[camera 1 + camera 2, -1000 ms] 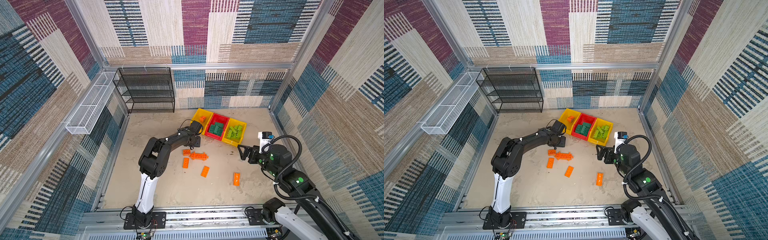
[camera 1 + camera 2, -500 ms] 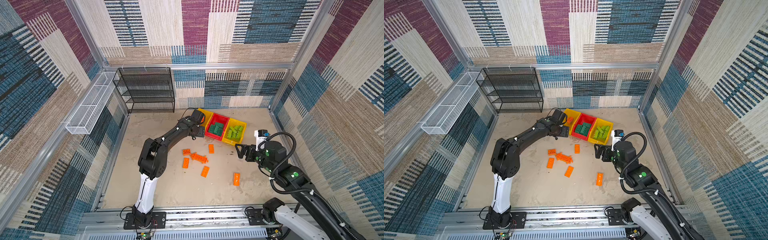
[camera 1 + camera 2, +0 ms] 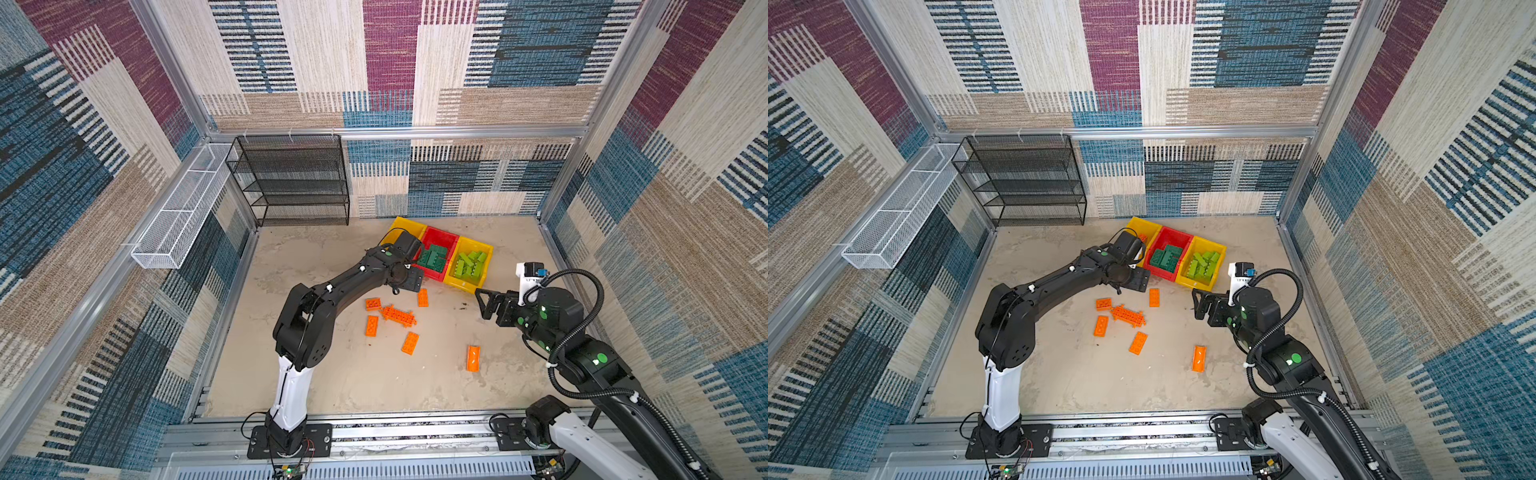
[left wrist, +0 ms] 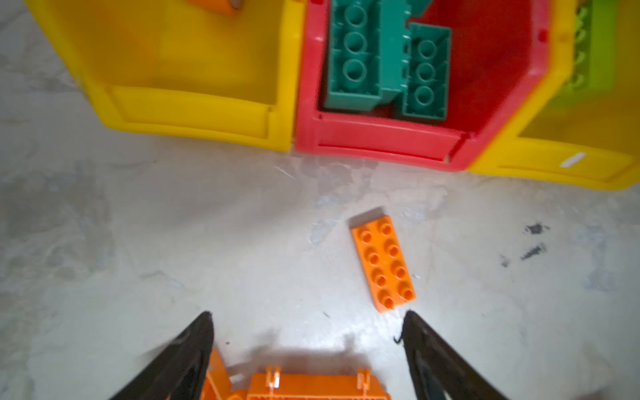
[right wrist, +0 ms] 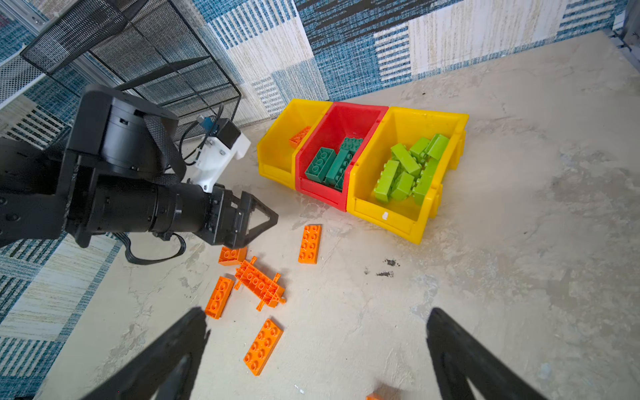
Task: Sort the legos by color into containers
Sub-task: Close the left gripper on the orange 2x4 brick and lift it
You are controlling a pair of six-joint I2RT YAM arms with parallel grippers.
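Observation:
Three joined containers stand at the back: a left yellow bin [image 3: 400, 227] with one orange lego [image 5: 300, 136], a red bin [image 3: 448, 237] with dark green legos [image 5: 332, 162], and a right yellow bin [image 3: 467, 283] with lime legos [image 5: 408, 169]. Several orange legos lie on the floor, one [image 4: 382, 263] just before the red bin and a long studded piece [image 3: 399, 315] in the cluster. My left gripper [image 4: 307, 312] is open and empty above the cluster, near the bin fronts [image 3: 410, 279]. My right gripper [image 5: 317, 310] is open and empty, right of the bricks [image 3: 482, 303].
A black mesh shelf rack [image 3: 291, 183] stands at the back left. A long white wire basket [image 3: 183, 212] hangs on the left wall. Patterned walls close in three sides, and an aluminium rail [image 3: 374, 432] runs along the front.
My left gripper went from the cluster up to the bins and came back a little, opening on the way. One more orange lego now lies before the red bin. My right arm shifted slightly.

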